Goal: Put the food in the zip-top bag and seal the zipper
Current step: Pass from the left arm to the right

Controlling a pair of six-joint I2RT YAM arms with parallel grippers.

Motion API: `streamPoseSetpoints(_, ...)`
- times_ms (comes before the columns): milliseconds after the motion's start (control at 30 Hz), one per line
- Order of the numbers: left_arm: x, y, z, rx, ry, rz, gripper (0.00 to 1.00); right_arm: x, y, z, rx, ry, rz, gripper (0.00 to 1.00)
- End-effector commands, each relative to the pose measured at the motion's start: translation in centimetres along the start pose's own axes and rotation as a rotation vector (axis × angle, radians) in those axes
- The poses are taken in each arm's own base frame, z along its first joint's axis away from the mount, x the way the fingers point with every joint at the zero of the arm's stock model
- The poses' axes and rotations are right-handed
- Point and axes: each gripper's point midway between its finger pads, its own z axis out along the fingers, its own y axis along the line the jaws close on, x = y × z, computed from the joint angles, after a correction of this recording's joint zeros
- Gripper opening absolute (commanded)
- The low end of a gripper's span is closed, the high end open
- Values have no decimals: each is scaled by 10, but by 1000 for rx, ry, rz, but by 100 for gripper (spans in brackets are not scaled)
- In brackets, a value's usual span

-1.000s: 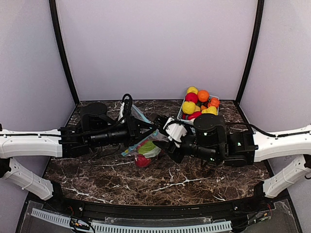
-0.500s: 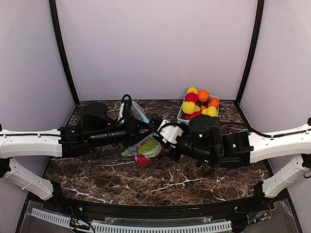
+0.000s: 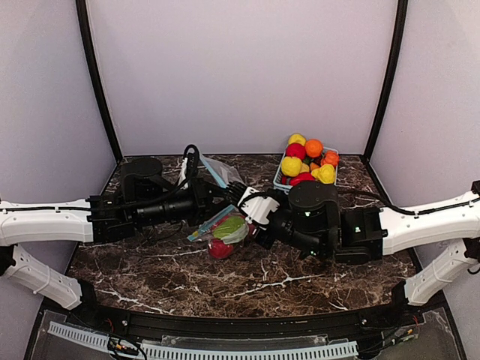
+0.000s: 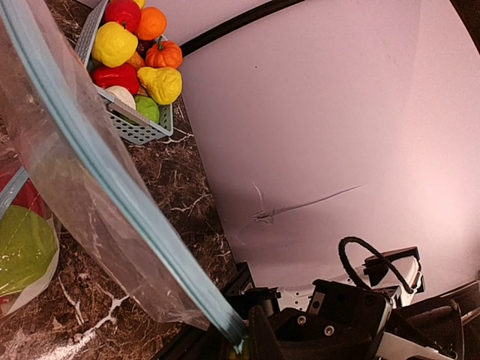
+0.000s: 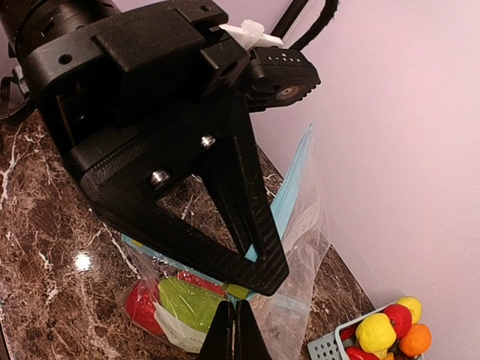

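A clear zip-top bag (image 3: 225,229) with a light-blue zipper strip lies mid-table. It holds a green food piece (image 3: 230,226) and a red one (image 3: 219,248). My left gripper (image 3: 223,192) is shut on the end of the zipper strip (image 4: 112,187), which runs taut across the left wrist view to its jaws (image 4: 240,341). My right gripper (image 3: 241,198) is right against the left one, its fingertips (image 5: 236,330) pressed together at the bag's top edge (image 5: 289,187), just above the green (image 5: 191,300) and red (image 5: 139,307) food inside.
A light-blue slatted basket (image 3: 330,152) at the back right holds several more toy fruits, yellow, red and orange; it also shows in the left wrist view (image 4: 131,127). The left gripper's black finger (image 5: 247,225) fills the right wrist view. Walls enclose the table.
My right arm has moved left until its gripper meets the left gripper at the bag's top. The bag's upper part has shifted a little to the right.
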Motion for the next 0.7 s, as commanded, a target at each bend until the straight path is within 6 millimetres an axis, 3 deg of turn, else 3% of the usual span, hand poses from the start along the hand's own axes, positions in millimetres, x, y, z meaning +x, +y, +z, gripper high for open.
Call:
streamPoseSetpoints(0,-13,-7,-10,24,-44,-18,1,-12,8,-2,7,-35,-37,0)
streamPoseSetpoints(533,-34,11,-13,-25,-77,-55,1,-11,32,-17,-13,-34,-172,0)
streamPoseSetpoints(667,-33,12,-12,-29,-66,-39,4,-11,24,-19,21,-23,-127,0)
